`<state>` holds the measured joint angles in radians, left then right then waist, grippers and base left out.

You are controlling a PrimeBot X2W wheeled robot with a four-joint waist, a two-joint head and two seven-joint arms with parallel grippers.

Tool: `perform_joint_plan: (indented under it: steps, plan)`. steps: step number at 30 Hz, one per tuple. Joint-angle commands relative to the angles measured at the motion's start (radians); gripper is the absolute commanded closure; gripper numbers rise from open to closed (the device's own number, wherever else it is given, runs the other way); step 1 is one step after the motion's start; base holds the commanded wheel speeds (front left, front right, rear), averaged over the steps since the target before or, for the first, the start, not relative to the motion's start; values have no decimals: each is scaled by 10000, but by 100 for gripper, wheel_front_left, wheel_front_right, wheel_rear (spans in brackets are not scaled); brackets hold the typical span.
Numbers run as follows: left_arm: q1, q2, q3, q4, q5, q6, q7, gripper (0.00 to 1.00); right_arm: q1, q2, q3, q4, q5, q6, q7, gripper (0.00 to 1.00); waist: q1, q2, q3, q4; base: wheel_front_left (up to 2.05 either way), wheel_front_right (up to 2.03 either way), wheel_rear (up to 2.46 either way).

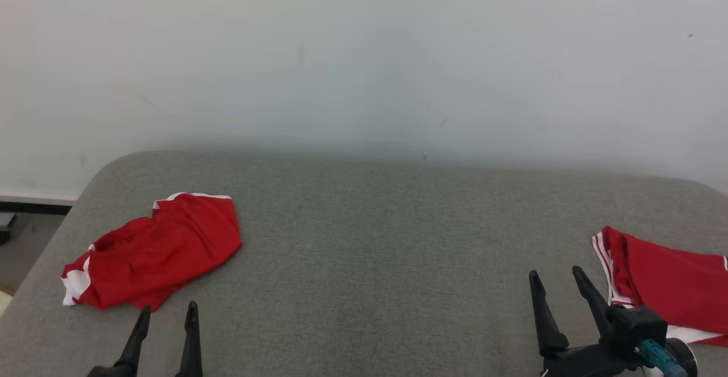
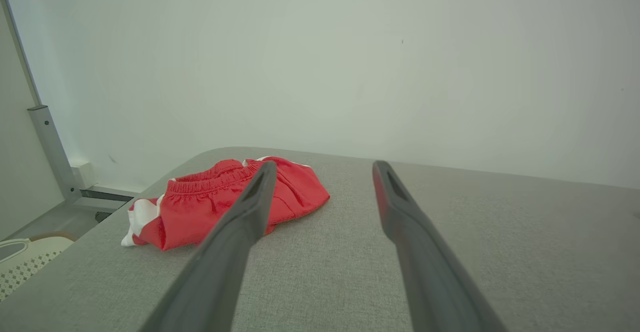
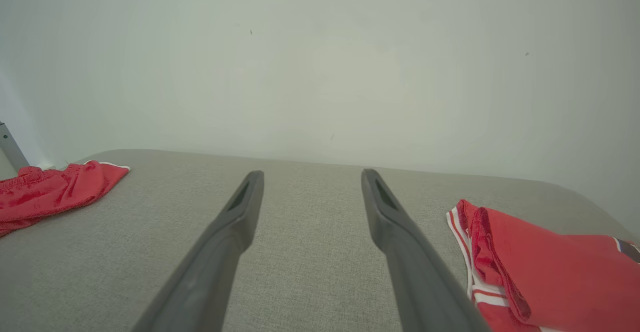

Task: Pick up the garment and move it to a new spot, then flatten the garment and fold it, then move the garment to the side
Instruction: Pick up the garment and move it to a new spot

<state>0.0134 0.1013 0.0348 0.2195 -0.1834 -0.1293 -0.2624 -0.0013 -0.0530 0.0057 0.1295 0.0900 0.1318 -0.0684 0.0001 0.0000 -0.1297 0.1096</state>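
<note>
Released (both empty), my left end effector (image 1: 169,307) sits near the crumpled red garment (image 1: 153,252), my right end effector (image 1: 555,272) beside the folded red garment (image 1: 671,286).

On the counter (image 1: 387,263), the left garment (image 1: 159,252) lies just ahead of the left jaws, mostly to their left; the right garment (image 1: 671,286) lies just right of the right jaws. A wall (image 1: 364,53) stands behind.
</note>
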Motion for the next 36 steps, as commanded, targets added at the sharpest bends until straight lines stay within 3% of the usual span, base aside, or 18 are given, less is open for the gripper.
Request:
perform_joint_plan:
  steps: [1, 10, 18, 29, 36]
  plan:
    - [-153, 114, 17, 45, -18, -9, -19, 0, 18, 31, 79, 47, 129, -24, -55, 0, -1, 0, 63, 1005, 0, 0, 0]
    - [-86, 136, 448, 5, 96, 8, -19, 0, -203, 32, 663, 417, 733, -24, -403, 0, -1, 0, 91, 2492, 0, 0, 0]
    - [64, 69, 601, -233, 310, 11, -19, 0, -338, 31, 765, 741, 929, -25, -640, 0, -1, 0, 142, 3126, 0, 0, 0]
    - [-388, 49, 401, 418, 268, -4, -19, 0, -434, 32, 792, 920, 888, -25, -730, 0, -1, 0, 161, 3258, 0, 0, 0]
    - [-2125, 429, -1213, 2288, -48, -10, 918, 0, -315, 26, 718, 672, 829, -25, -645, 0, -1, 0, 401, 3089, 0, 0, 0]
